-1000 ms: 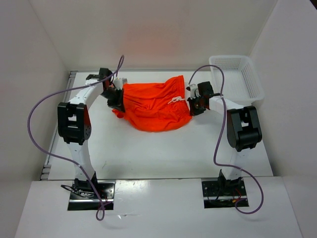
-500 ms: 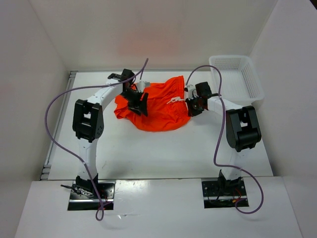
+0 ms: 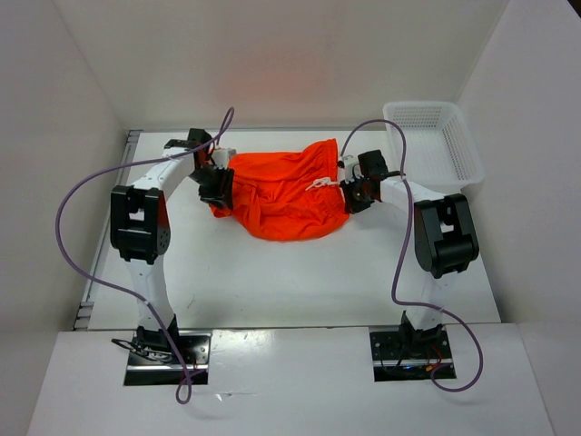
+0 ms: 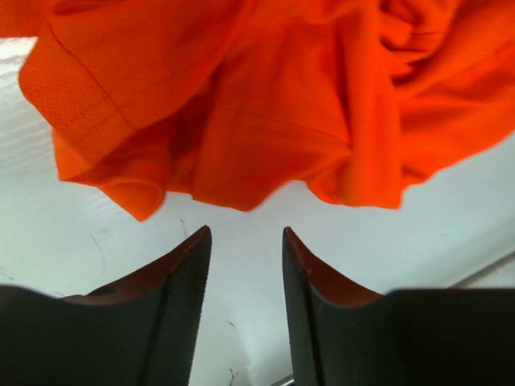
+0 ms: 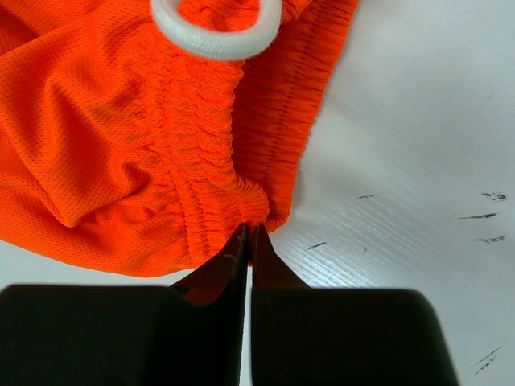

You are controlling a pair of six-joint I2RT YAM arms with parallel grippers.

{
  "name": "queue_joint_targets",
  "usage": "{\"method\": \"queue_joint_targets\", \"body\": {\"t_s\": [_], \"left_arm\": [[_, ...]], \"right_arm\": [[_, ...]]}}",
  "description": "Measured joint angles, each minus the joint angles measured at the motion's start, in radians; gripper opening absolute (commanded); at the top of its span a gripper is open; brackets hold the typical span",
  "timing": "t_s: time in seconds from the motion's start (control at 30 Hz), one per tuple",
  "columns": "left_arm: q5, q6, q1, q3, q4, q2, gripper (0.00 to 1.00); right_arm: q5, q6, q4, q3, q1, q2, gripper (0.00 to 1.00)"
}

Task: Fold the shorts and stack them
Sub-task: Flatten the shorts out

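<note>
The orange shorts (image 3: 286,195) lie crumpled on the white table between both arms, with the white drawstring (image 3: 323,183) near their right side. My left gripper (image 3: 218,189) is open and empty at the shorts' left edge; in the left wrist view it (image 4: 245,233) hovers over bare table just short of the hanging leg hems (image 4: 241,104). My right gripper (image 3: 349,195) is shut on the gathered waistband (image 5: 209,145) at the shorts' right edge; in the right wrist view it (image 5: 248,232) pinches the waistband's fold, below the drawstring loop (image 5: 213,36).
A white mesh basket (image 3: 434,145) stands at the back right corner. White walls close in the table on three sides. Purple cables arc over both arms.
The left arm swung right over the shorts, then came back to their left edge; its gripper now stands open off the fabric. The right gripper has stayed shut on the waistband.
</note>
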Motion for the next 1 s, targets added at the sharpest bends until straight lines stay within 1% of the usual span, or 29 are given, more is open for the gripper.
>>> {"method": "queue_joint_targets", "body": {"t_s": [0.13,0.33,0.4,0.43,0.47,0.57,0.6,0.63,0.77,0.83,0.9,0.97,1.0], "left_arm": [[-0.047,0.0,0.0,0.0,0.036,0.047,0.54],[-0.069,0.0,-0.007,0.002,0.063,0.09,0.56],[-0.068,0.0,-0.01,0.001,0.066,0.096,0.51],[-0.066,-0.001,-0.012,-0.002,0.068,0.097,0.48],[-0.064,-0.001,-0.014,-0.008,0.072,0.097,0.37],[-0.047,-0.002,-0.019,-0.031,0.075,0.098,0.17],[-0.044,0.0,-0.019,-0.039,0.076,0.098,0.08],[-0.04,0.003,-0.02,-0.048,0.077,0.098,0.06],[-0.035,0.0,-0.022,-0.072,0.069,0.093,0.04],[-0.045,0.0,-0.022,-0.082,0.054,0.071,0.04],[-0.074,0.0,-0.022,-0.104,0.027,0.01,0.04],[-0.104,0.0,-0.023,-0.148,0.004,-0.098,0.04],[-0.113,0.0,-0.023,-0.184,-0.003,-0.167,0.07]], "right_arm": [[0.004,0.0,0.0,0.0,0.0,0.0,0.0],[0.005,-0.008,0.0,0.0,0.0,0.0,0.0],[0.008,-0.01,0.0,0.0,0.0,0.0,0.0],[0.009,-0.011,0.0,0.0,0.0,0.0,0.0],[0.011,-0.014,0.0,0.0,0.0,0.0,0.0],[0.011,-0.015,0.0,0.0,0.0,0.0,0.0],[0.011,-0.016,0.0,0.0,0.0,0.0,0.0],[0.01,-0.018,0.0,0.0,0.0,0.0,0.0],[0.006,-0.047,-0.003,0.0,0.0,0.0,0.08],[0.006,-0.07,-0.008,0.0,0.0,0.0,0.08],[0.006,-0.092,-0.018,-0.002,0.0,-0.004,0.08],[0.002,-0.106,-0.025,-0.004,0.0,-0.01,0.08],[-0.004,-0.111,-0.028,-0.007,0.0,-0.014,0.06]]}}
